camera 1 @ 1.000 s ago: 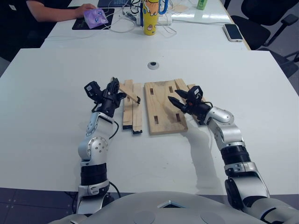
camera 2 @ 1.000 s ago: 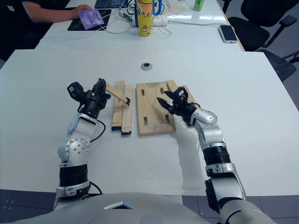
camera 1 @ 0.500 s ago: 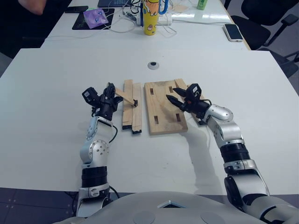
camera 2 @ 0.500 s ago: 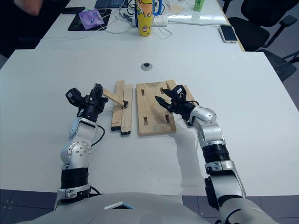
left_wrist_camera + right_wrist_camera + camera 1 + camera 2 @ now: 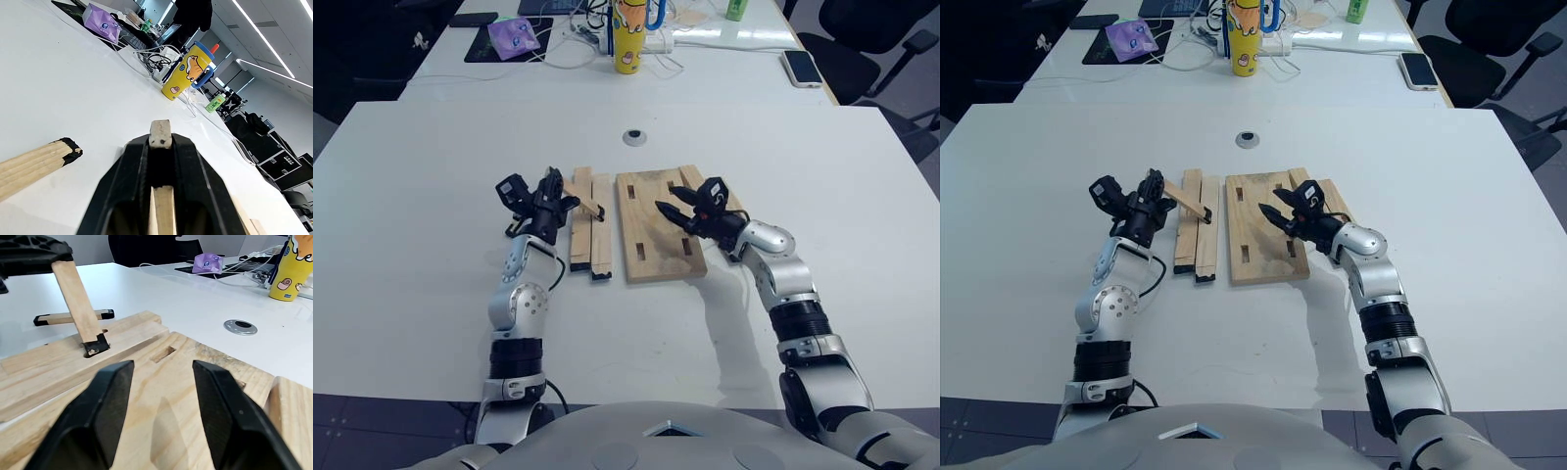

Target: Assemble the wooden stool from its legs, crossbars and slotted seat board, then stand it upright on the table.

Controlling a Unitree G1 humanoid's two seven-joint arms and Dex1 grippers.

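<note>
Head view: left pincer (image 5: 560,202) clamps a crossbar (image 5: 588,207), tilted, its far end down on the legs (image 5: 590,243), which lie flat on the desk (image 5: 431,196); the seat board (image 5: 651,259) lies just beside them.
Left wrist view: both fingers are closed on the crossbar's end (yellow cup (image 5: 188,68) far behind).
Right wrist view: right pincer (image 5: 161,368) hangs partly open, holding nothing, above the seat board.

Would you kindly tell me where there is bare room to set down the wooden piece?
Free: the table left of the left gripper, and the strip between seat board and near edge. Crowded: between legs and seat board.
</note>
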